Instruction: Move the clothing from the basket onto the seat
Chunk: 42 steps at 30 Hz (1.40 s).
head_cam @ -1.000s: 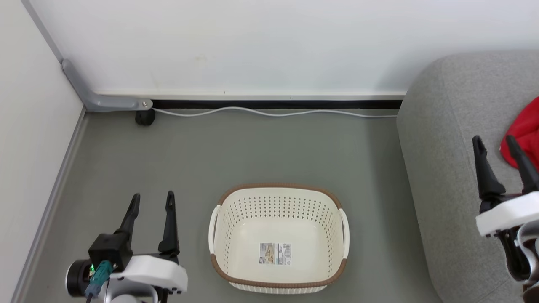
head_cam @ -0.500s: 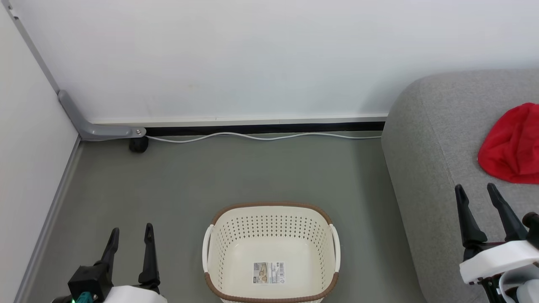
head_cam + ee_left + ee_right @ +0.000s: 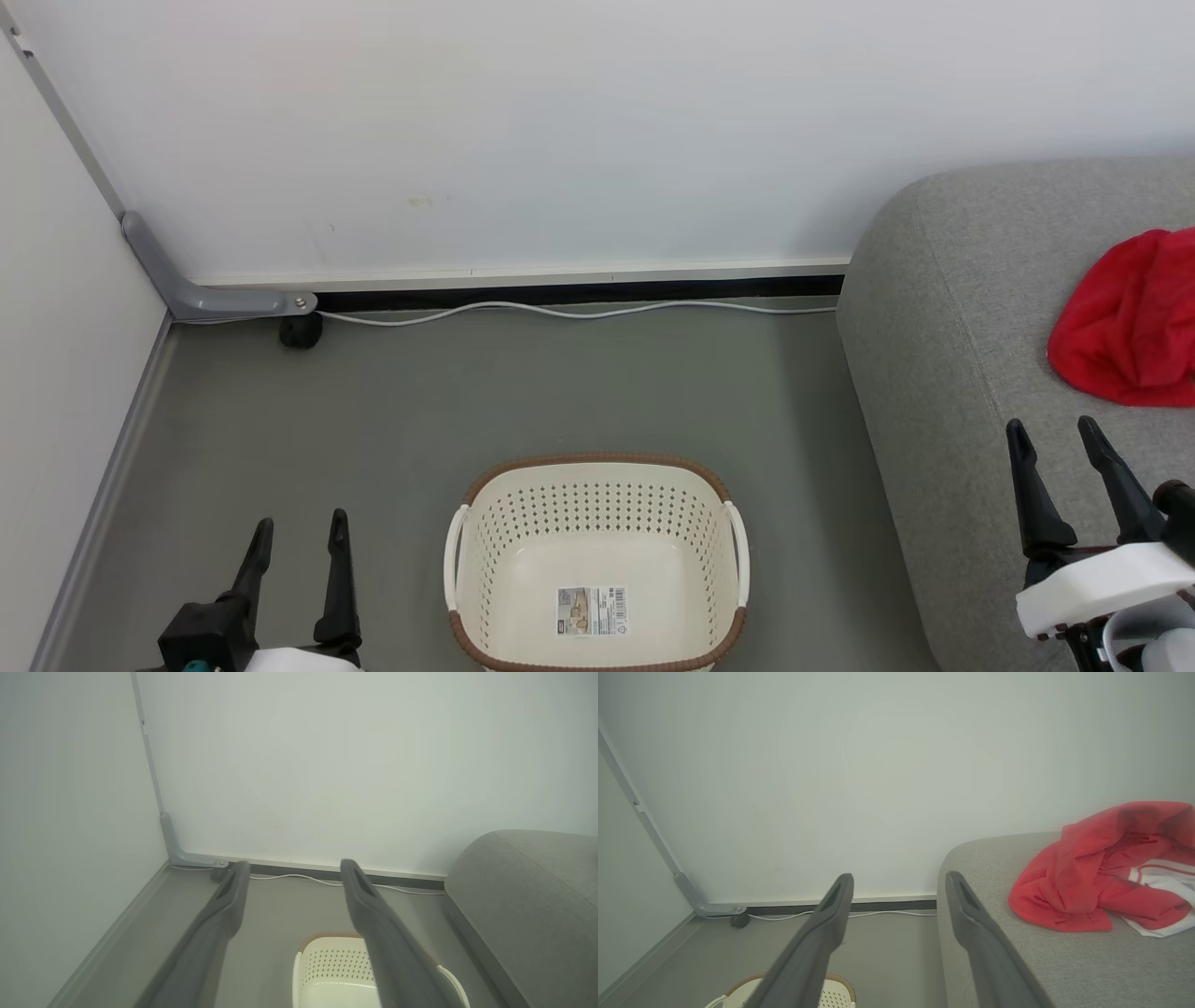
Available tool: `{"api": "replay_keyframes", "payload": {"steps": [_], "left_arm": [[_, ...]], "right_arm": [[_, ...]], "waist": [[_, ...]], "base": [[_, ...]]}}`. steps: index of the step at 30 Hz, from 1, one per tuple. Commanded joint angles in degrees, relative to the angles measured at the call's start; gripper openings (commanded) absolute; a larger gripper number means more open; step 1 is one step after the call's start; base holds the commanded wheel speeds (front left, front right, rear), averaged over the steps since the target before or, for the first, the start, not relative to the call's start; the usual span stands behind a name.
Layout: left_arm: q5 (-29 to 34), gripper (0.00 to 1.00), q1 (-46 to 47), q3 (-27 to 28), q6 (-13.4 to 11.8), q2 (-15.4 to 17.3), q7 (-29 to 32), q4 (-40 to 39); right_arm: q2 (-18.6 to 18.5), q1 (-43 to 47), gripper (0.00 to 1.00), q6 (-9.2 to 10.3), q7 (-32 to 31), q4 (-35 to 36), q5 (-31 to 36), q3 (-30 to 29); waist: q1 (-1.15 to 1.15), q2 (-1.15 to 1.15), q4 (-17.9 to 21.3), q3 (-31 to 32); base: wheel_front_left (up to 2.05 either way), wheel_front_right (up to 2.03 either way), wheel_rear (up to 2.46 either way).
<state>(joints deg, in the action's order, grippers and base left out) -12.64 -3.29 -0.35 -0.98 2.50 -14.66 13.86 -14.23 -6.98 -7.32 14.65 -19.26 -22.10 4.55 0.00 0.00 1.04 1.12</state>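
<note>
Clothing (image 3: 1125, 322) on seat (image 3: 934, 327) just beyond R jaws, basket (image 3: 597, 459) empty betw. both open jaws; risk: R jaws snagging it off seat.

White cable (image 3: 579, 313) along grey floor (image 3: 420, 411)

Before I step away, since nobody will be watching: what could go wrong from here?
The red clothing lies on the sofa, just beyond the open right tool; a forward swing might snag it. The empty basket sits right ahead, so driving forward could knock it. The white cable beyond it could foul the robot if it rolls that far.
</note>
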Motion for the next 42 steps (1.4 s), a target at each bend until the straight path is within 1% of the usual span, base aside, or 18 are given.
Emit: {"api": "replay_keyframes", "payload": {"steps": [1, 4, 5, 8, 11, 15, 20, 42], "left_arm": [[0.3, 1.0, 1.4, 1.5, 0.5, 0.4, -0.3, -1.6], [0.1, 1.0, 1.3, 1.1, 0.8, 0.4, -0.3, -1.7], [-0.1, 0.0, 0.0, -0.5, 0.8, 0.0, 0.0, -0.2], [-0.1, 0.0, -0.3, -0.6, 0.9, -0.4, 0.1, 1.8], [-1.7, 0.0, 0.0, -0.2, 1.0, -0.5, 0.7, 2.3], [-4.3, 0.0, 0.3, 0.1, 1.3, -0.4, 1.4, 2.2], [-7.5, 0.0, 0.6, 0.3, 1.6, -0.4, 2.2, 2.0], [-20.9, 0.0, 2.2, 1.4, 2.8, -0.3, 5.6, 1.6]], "right_arm": [[-0.8, -0.8, 1.0, -0.17, 0.3, 1.1, 0.4, 1.2], [-0.8, -0.8, 1.0, -0.17, 0.3, 0.9, 0.4, 1.3], [0.0, 0.0, 0.0, 0.0, 0.0, -0.2, 0.0, 0.1], [1.1, 1.0, 0.0, 0.01, 0.0, -1.7, -0.1, 0.3], [1.6, 1.2, 0.0, 0.01, -0.5, -1.9, -1.6, 0.1], [1.9, 1.2, 0.0, 0.0, -1.2, -1.5, -3.8, -0.3], [2.3, 1.2, 0.0, -0.01, -2.1, -1.3, -6.6, -0.8], [4.0, 1.1, 0.0, -0.04, -5.6, -0.1, -18.4, -2.7]], "waist": [[0.0, 0.0, 0.0, 0.0], [0.0, 0.0, 0.0, 0.1], [0.0, 0.0, 0.0, 0.1], [0.0, 0.0, 0.0, 0.1], [0.01, 0.0, 0.0, 0.1], [0.13, 0.0, 0.0, 0.1], [0.01, 0.0, -0.1, 0.0], [0.0, 0.0, -0.2, -0.3]], "base": [[0.0, 0.0, 0.0], [0.0, 0.0, 0.0], [0.0, 0.0, 0.0], [0.0, 0.0, 0.0], [0.0, 0.0, 0.0], [0.0, 0.0, 0.0], [0.0, 0.0, 0.0], [0.0, 0.0, 0.0]]}}
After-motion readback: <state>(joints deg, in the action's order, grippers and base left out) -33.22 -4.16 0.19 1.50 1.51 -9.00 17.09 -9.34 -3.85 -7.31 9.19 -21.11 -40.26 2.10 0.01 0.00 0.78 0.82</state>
